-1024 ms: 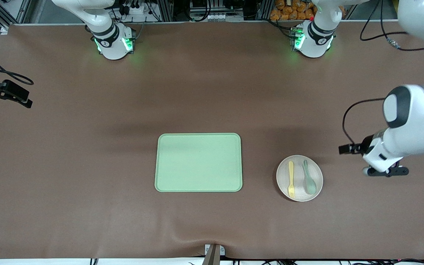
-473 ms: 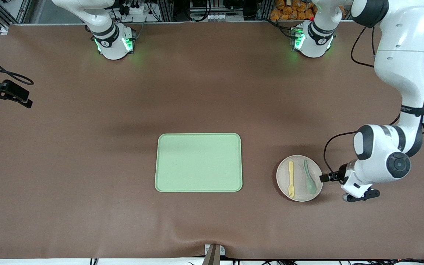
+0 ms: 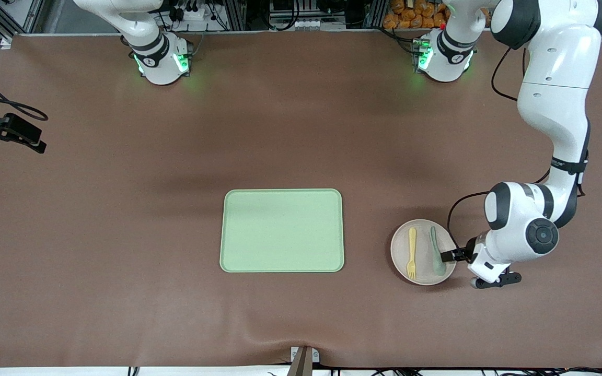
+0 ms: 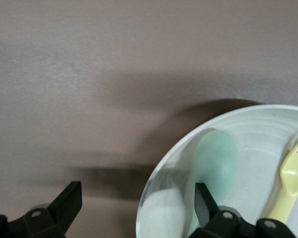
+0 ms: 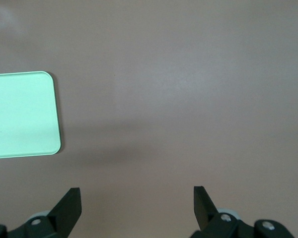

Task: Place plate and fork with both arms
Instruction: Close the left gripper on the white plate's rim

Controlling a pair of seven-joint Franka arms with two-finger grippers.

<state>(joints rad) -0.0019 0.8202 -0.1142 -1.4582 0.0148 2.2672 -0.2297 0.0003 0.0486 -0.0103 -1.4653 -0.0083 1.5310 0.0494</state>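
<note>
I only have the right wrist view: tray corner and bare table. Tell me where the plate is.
Observer: The plate lies beside the tray, toward the left arm's end of the table.
Operator: Report what's on it.
Observer: The fork and a green spoon, side by side.
Operator: Give me the left gripper.
Observer: The left gripper is open, straddling the plate's rim by the spoon.

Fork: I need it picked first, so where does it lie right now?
The fork lies in the plate beside the spoon, on the spoon's tray side, toward the left arm's end of the table.
</note>
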